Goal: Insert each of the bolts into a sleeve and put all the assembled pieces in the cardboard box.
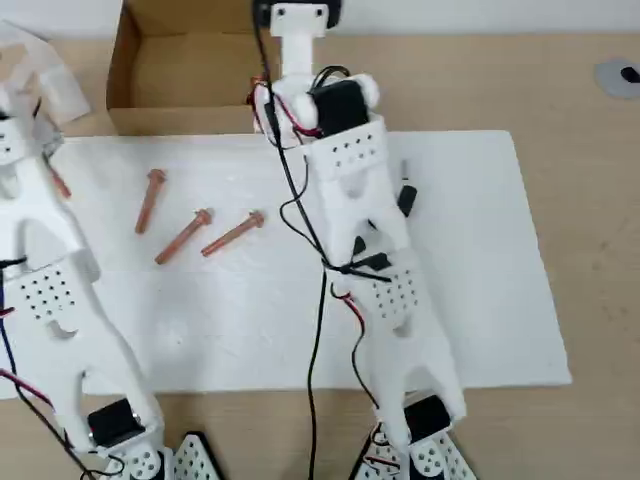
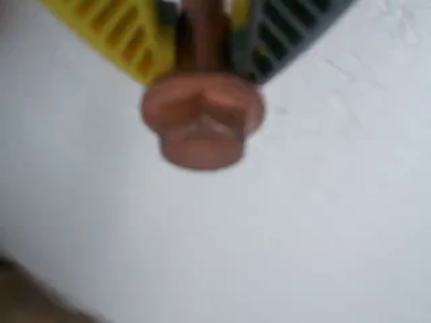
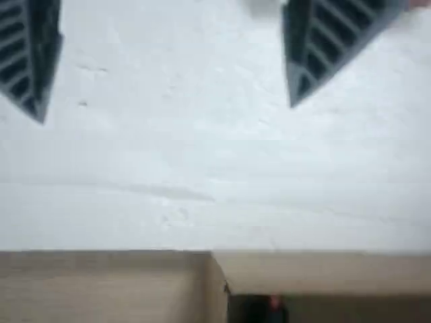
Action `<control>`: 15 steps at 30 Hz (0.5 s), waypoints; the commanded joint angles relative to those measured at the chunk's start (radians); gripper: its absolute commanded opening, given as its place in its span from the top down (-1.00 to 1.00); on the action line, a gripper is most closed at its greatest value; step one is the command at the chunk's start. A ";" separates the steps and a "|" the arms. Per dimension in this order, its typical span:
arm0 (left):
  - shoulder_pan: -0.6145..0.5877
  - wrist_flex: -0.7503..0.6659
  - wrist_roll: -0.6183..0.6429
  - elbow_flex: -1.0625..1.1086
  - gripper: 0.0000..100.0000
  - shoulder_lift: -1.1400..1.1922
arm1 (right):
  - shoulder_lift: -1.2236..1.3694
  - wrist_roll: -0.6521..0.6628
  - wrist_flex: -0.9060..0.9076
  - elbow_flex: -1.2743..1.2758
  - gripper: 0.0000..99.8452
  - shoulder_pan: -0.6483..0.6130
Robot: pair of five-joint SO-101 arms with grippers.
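Note:
Three copper bolts lie loose on the white foam board [image 1: 480,300]: one [image 1: 150,200], a second [image 1: 184,236] and a third [image 1: 232,233]. My left gripper [image 2: 202,60] is shut on a fourth bolt [image 2: 202,124], whose hex head faces the camera between a yellow finger [image 2: 121,33] and a dark finger [image 2: 283,33]. In the high view the left arm [image 1: 50,290] stands at the board's left edge, with that bolt [image 1: 61,185] showing beside it. My right gripper [image 3: 167,108] is open over the foam, close to the cardboard box [image 1: 180,120].
The right arm [image 1: 360,200] stretches across the middle of the board toward the box. Small black pieces [image 1: 405,197] lie beside it, partly hidden. The cardboard box's edge [image 3: 108,282] is just past the foam. Wires hang from the right arm.

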 commanded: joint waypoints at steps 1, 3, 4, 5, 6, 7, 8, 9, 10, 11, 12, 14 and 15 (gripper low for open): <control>0.064 0.008 -0.037 0.150 0.99 -0.239 | -0.171 -0.035 0.025 0.013 0.46 0.035; 0.100 0.008 -0.051 0.290 0.99 -0.341 | -0.231 -0.037 0.026 0.120 0.46 0.036; 0.115 0.008 -0.061 0.361 0.98 -0.395 | -0.268 -0.037 0.026 0.199 0.46 0.038; 0.127 0.008 -0.066 0.423 0.98 -0.449 | -0.309 -0.038 0.026 0.286 0.46 0.039; 0.135 0.006 -0.066 0.480 0.98 -0.498 | -0.358 -0.058 0.026 0.378 0.46 0.047; 0.140 0.006 -0.068 0.531 0.98 -0.549 | -0.409 -0.097 0.025 0.473 0.46 0.051; 0.144 0.005 -0.072 0.578 0.98 -0.598 | -0.450 -0.132 0.023 0.573 0.46 0.053; 0.146 0.005 -0.080 0.620 0.98 -0.641 | -0.493 -0.161 0.023 0.673 0.46 0.053; 0.149 0.005 -0.083 0.657 0.98 -0.685 | -0.530 -0.190 0.021 0.773 0.46 0.053; 0.157 0.003 -0.087 0.690 0.98 -0.725 | -0.562 -0.222 0.020 0.858 0.46 0.051; 0.157 -0.002 -0.091 0.724 0.98 -0.762 | -0.587 -0.253 0.012 0.944 0.46 0.048; 0.172 -0.025 -0.104 0.795 0.98 -0.831 | -0.619 -0.307 -0.026 1.090 0.46 0.045; 0.178 -0.041 -0.109 0.836 0.98 -0.865 | -0.628 -0.333 -0.043 1.153 0.46 0.042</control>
